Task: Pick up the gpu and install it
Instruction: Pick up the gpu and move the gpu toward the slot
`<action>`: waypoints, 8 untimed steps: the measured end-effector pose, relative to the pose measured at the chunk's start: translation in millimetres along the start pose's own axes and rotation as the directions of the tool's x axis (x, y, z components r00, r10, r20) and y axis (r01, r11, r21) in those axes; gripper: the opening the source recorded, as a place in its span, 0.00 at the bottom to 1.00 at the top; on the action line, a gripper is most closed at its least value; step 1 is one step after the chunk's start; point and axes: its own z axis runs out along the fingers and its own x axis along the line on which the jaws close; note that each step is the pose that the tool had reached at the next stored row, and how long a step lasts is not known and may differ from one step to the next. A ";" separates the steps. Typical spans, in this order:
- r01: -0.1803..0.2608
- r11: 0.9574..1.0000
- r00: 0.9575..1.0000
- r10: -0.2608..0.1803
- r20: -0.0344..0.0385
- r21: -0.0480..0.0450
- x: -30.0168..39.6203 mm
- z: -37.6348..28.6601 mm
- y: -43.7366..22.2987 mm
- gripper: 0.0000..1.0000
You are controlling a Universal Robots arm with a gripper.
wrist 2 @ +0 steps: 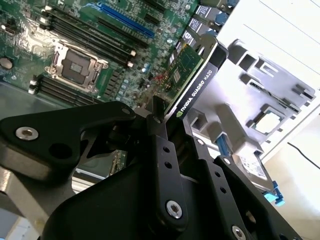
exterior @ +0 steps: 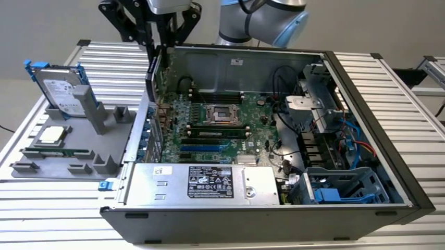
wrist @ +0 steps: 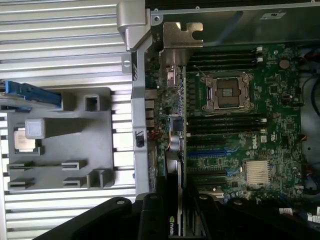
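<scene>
Your tool point(wrist 2: 172, 117) is clamped on the gpu point(wrist 2: 192, 75), which hangs edge-on over the motherboard point(wrist: 280, 125), close to the case wall point(wrist: 140, 105) at the exterior view's left, and by my judgement is not yet seated. The risk I see is misalignment: if the card's edge misses the blue slot point(wrist: 210, 150), or its silver bracket point(wrist: 181, 37) catches that wall, pressing down could strain the board or twist the card in the grip

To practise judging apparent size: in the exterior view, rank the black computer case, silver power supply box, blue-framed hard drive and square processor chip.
Largest first:
black computer case
silver power supply box
blue-framed hard drive
square processor chip
</scene>
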 end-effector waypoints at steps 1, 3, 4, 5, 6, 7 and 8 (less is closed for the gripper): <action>0.000 1.000 1.000 0.000 0.000 0.000 -0.8 0.0 0.1 0.00; 0.000 1.000 1.000 0.000 0.000 0.000 -2.6 0.0 0.2 0.00; 0.000 1.000 1.000 0.000 0.000 0.000 -3.4 0.0 0.2 0.00; 0.000 1.000 1.000 0.000 0.000 0.000 -4.4 0.0 0.3 0.00; 0.000 1.000 1.000 0.000 0.000 0.000 -5.3 0.0 0.4 0.00; 0.000 1.000 1.000 0.000 0.000 0.000 -6.2 0.0 0.4 0.00; 0.000 1.000 1.000 0.000 0.000 0.000 -7.0 0.0 0.5 0.00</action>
